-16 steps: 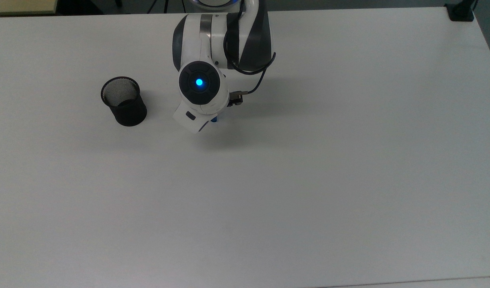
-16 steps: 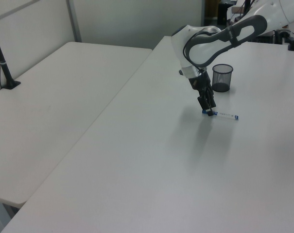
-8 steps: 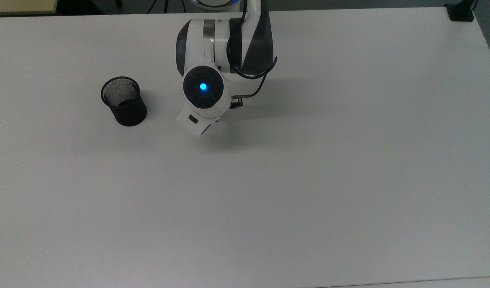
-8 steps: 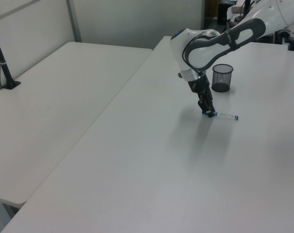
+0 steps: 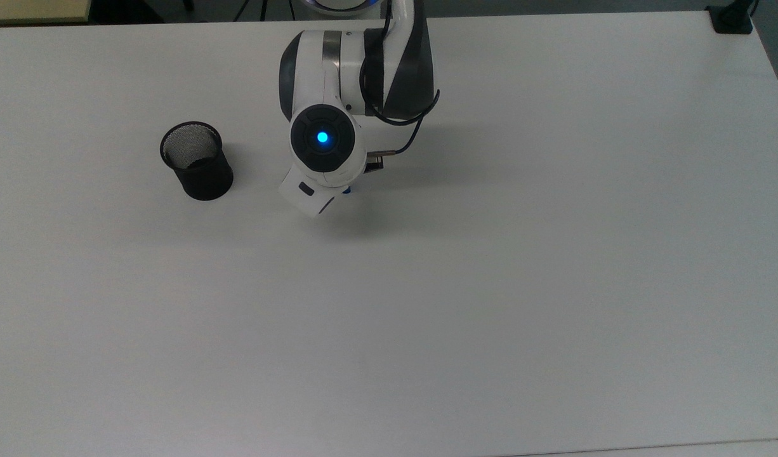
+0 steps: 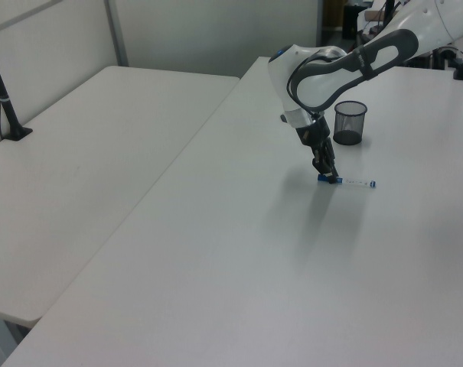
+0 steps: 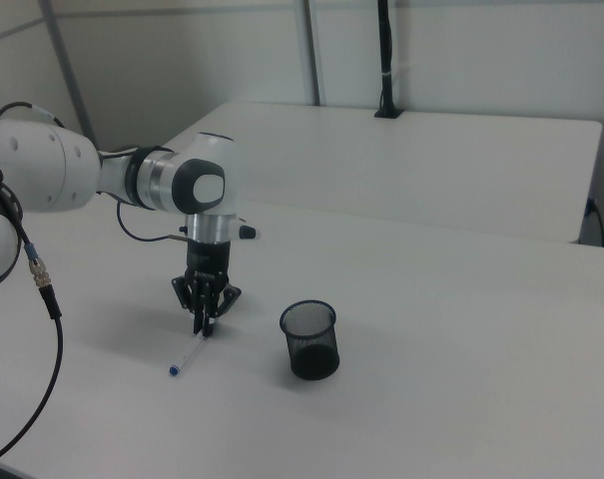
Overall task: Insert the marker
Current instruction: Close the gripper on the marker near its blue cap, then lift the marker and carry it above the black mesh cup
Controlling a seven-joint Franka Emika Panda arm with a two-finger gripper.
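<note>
One marker (image 6: 348, 181) on this desk (image 5: 490, 285), lying flat with its blue cap end tucked between the gripper (image 6: 329, 178) fingers. Going left to right in the top view: the black mesh cup (image 5: 196, 161) stands upright toward the desk's far-left part, apart from the arm, then the arm's wrist with the blue light (image 5: 323, 137) hangs over the marker, toward the far edge. In the right view the gripper (image 7: 206, 324) points straight down at the desk, jaws narrow and pinched on the marker's (image 7: 189, 353) cap end, the white barrel sticking out toward the near edge. The cup (image 7: 310, 339) sits just right of that.
</note>
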